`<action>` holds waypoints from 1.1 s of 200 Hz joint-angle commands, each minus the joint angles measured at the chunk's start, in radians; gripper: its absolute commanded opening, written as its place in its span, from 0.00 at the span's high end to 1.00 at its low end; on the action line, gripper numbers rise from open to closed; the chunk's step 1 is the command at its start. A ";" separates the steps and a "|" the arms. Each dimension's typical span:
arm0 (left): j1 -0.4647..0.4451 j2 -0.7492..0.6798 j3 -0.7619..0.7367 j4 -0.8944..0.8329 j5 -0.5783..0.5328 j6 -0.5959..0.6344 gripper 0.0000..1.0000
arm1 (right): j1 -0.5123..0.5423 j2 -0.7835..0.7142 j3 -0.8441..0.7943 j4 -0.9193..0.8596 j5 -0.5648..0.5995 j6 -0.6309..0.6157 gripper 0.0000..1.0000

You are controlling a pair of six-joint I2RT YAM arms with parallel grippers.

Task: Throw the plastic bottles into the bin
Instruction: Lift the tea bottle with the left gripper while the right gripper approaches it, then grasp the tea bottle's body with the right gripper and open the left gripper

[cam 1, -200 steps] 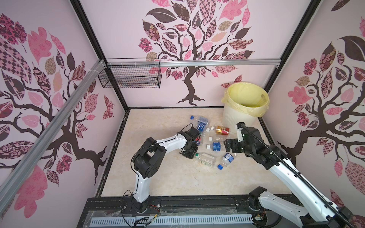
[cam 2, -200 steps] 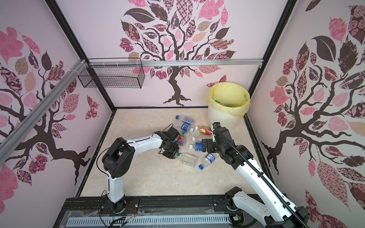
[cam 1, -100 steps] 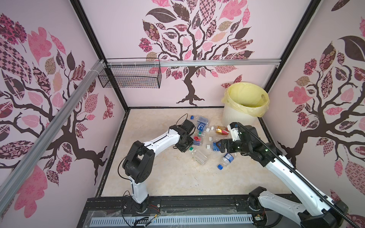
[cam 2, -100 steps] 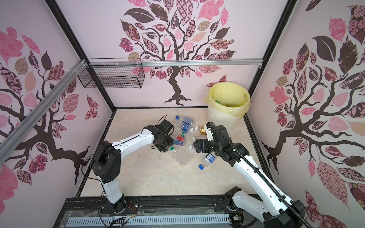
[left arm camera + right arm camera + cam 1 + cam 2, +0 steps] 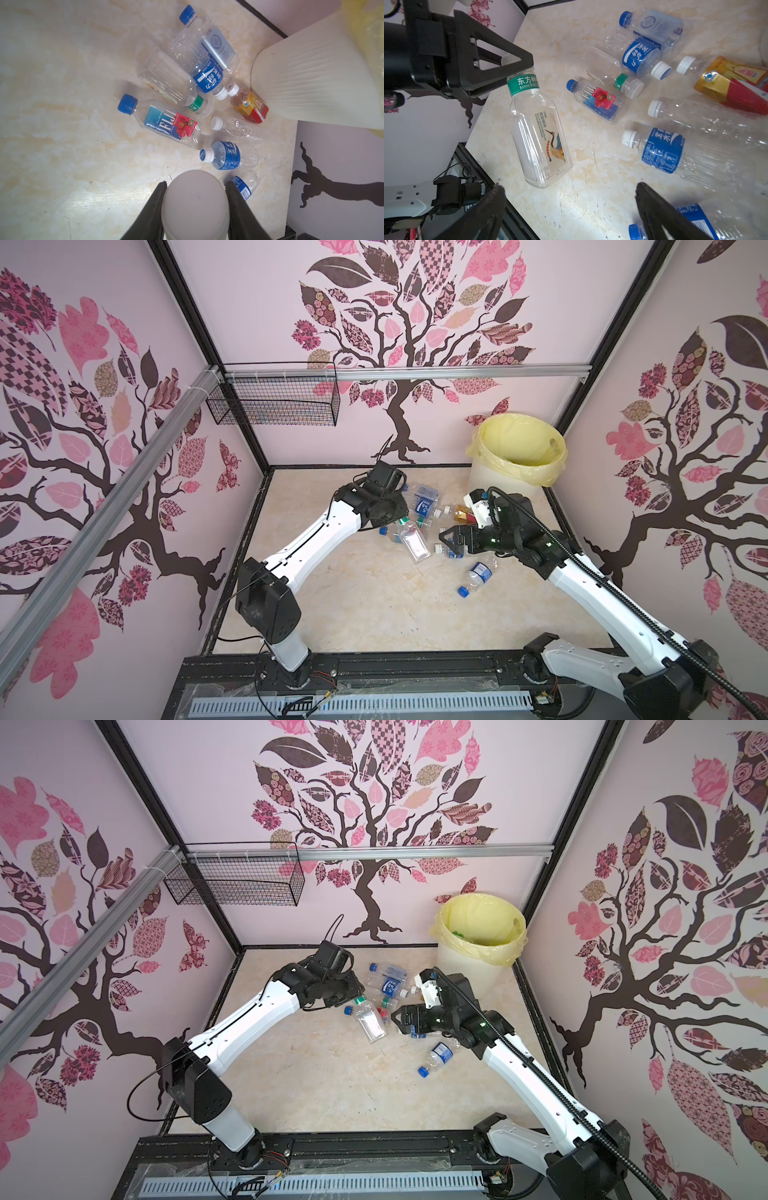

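Observation:
My left gripper (image 5: pixel 195 184) (image 5: pixel 395 517) is shut on the white cap of a clear square plastic bottle (image 5: pixel 538 133) (image 5: pixel 413 541) (image 5: pixel 370 1022) with a green neck band. The bottle hangs tilted, base low over the floor. My right gripper (image 5: pixel 569 187) (image 5: pixel 442 537) (image 5: pixel 395 1018) stands open just right of it, with nothing between its fingers. Several more plastic bottles lie in a pile: a Fiji one (image 5: pixel 170 122), a red-gold one (image 5: pixel 249 106) and blue-labelled ones (image 5: pixel 226 155). The white ribbed bin (image 5: pixel 486 485) (image 5: pixel 457 969) (image 5: pixel 311 83) with its yellow bag stands at the back right.
One blue-capped bottle (image 5: pixel 476 576) lies alone nearer the front, under the right arm. A black wire basket (image 5: pixel 274 406) hangs on the back rail at the left. Patterned walls close in three sides, and the black base frame (image 5: pixel 374 664) runs along the front.
The left gripper has carried the green-banded bottle up and toward the back of the pile. The right gripper has shifted left, closer to that bottle, and stayed open.

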 commanded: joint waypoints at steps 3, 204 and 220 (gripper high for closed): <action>0.002 -0.055 0.052 0.051 0.028 0.073 0.80 | 0.007 0.031 0.064 0.072 -0.084 0.034 0.00; 0.002 -0.117 0.090 0.348 0.294 0.071 0.77 | 0.053 0.141 0.177 0.190 -0.179 0.041 0.32; 0.001 -0.115 0.092 0.346 0.290 0.065 0.73 | 0.054 0.137 0.177 0.189 -0.174 0.039 0.38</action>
